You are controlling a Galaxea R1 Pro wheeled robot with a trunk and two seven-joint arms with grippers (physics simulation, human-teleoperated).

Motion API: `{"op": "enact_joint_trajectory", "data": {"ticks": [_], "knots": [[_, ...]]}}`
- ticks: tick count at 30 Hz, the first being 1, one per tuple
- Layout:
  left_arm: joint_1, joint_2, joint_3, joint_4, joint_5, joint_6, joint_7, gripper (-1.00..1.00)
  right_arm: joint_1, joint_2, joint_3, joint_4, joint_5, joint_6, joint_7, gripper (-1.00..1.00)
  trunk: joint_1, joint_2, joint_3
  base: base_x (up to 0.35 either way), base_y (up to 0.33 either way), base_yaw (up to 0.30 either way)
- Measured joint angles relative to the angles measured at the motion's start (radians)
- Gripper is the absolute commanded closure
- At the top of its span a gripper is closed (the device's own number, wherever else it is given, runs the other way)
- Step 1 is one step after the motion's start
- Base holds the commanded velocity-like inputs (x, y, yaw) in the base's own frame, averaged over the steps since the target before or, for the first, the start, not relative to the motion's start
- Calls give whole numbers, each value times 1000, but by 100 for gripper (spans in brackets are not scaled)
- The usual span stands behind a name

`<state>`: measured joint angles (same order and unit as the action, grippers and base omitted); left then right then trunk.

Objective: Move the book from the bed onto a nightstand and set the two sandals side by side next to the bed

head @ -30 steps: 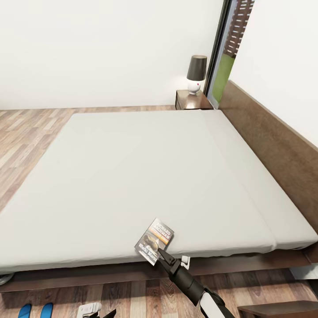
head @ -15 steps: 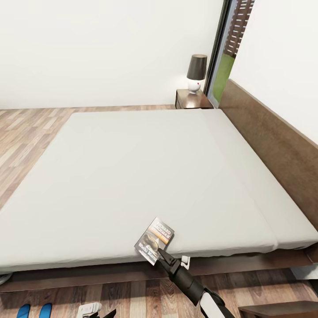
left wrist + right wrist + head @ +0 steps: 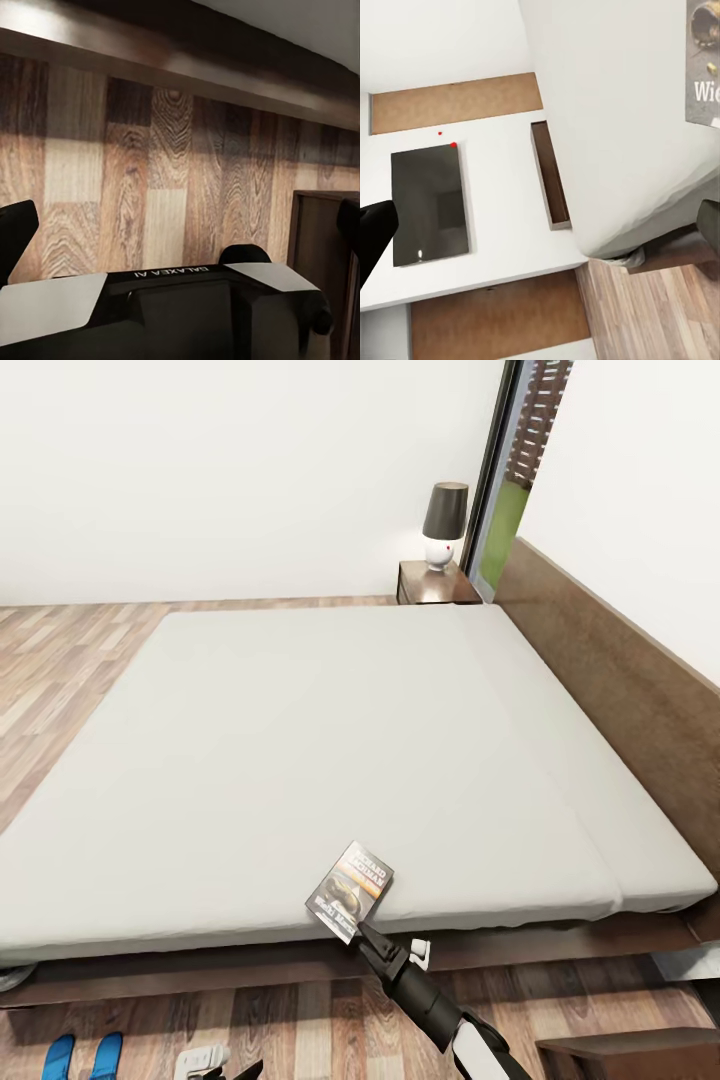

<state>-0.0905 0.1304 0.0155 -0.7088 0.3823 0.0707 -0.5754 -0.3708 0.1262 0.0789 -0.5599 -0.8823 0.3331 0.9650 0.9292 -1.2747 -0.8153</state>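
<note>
1. One step is in hand: the book (image 3: 351, 891) part of the task. The book lies at the near edge of the bed (image 3: 300, 760), one corner overhanging the mattress edge, cover up.
2. The right tool (image 3: 365, 937) sits just below and close to the book's near corner. It is not clamped on that corner: the right wrist view shows its jaws apart, with the book outside them.
3. In the right wrist view, a strip of the book's cover shows at the frame edge, over the pale mattress.
4. The left tool (image 3: 215, 1065) hangs low over the floor, near the bed frame, well apart from the book. Its jaws stand apart.
5. The sandals (image 3: 82, 1055) rest together on the floor by the bed's near side, left of the left tool.
6. A nightstand (image 3: 432, 585) with a lamp (image 3: 444, 525) stands at the far side of the bed, by the headboard. A second dark cabinet corner (image 3: 630, 1055) shows near the right arm.
7. Next move, as judged: take a grip, lift the book clear of the mattress, carry it to a nightstand. The thin book may slip or pivot.
</note>
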Motion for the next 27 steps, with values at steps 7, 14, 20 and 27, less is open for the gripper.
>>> {"op": "enact_joint_trajectory", "data": {"ticks": [7, 14, 20, 27], "knots": [[0, 0, 0, 0, 2, 3, -2, -100, 0, 0, 0, 0, 0, 0, 0, -100, 0, 0, 0, 0, 0, 0], [-1, 0, 0, 0, 1, 4, -2, -100, 0, 0, 0, 0, 0, 0, 0, -100, 23, -42, -19, 0, 0, 0], [0, 0, -1, 0, 1, 3, -1, -100, 0, 0, 0, 0, 0, 0, 0, -100, 46, -84, -37, 0, 0, 0], [0, 0, -2, 0, 0, 3, -1, -100, 0, 0, 0, 0, 0, 0, 0, -100, 73, -133, -59, 0, 0, 0]]}}
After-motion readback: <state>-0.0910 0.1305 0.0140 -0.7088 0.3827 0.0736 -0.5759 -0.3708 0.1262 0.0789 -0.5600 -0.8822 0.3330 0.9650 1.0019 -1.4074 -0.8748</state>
